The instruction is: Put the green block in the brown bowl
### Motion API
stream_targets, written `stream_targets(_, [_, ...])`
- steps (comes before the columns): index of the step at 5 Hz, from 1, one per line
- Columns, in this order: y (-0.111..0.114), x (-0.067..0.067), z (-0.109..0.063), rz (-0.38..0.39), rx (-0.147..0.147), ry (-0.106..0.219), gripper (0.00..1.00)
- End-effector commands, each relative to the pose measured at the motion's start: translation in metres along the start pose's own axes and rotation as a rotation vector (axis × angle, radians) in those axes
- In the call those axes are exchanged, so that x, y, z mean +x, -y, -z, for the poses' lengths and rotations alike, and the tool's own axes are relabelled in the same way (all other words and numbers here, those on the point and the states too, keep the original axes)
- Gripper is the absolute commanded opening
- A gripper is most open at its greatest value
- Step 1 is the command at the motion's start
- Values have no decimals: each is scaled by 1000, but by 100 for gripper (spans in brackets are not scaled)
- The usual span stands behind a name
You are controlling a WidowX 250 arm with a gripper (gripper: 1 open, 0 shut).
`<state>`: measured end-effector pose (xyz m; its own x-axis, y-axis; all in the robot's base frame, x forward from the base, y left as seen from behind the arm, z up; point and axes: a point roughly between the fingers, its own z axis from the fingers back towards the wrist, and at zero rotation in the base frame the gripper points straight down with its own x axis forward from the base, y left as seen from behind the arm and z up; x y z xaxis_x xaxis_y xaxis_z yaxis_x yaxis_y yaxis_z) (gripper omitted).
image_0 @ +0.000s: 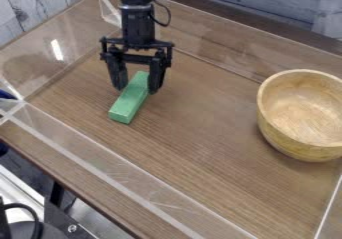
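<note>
The green block (128, 103) lies flat on the wooden table, its long side running from lower left to upper right. My gripper (138, 80) hangs over the block's far end, pointing steeply down, open, one black finger (118, 76) on each side of that end. Nothing is gripped. The brown bowl (306, 114) stands empty at the right, well apart from the block and the gripper.
A low clear plastic wall (80, 148) runs along the near edge and the left side of the table (201, 153). Open table surface lies between the block and the bowl. A pale plank wall is at the back left.
</note>
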<state>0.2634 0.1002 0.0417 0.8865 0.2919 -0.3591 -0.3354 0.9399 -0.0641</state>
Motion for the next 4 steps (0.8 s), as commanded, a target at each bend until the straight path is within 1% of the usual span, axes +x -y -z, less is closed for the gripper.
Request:
stream_targets(1, [-2, 7, -5, 33, -14, 69, 100])
stream_targets(2, [0, 11, 1, 18, -14, 86, 0])
stream_targets(3, [3, 14, 4, 9, -14, 115, 0])
stream_targets(4, [17, 9, -23, 37, -26, 114, 0])
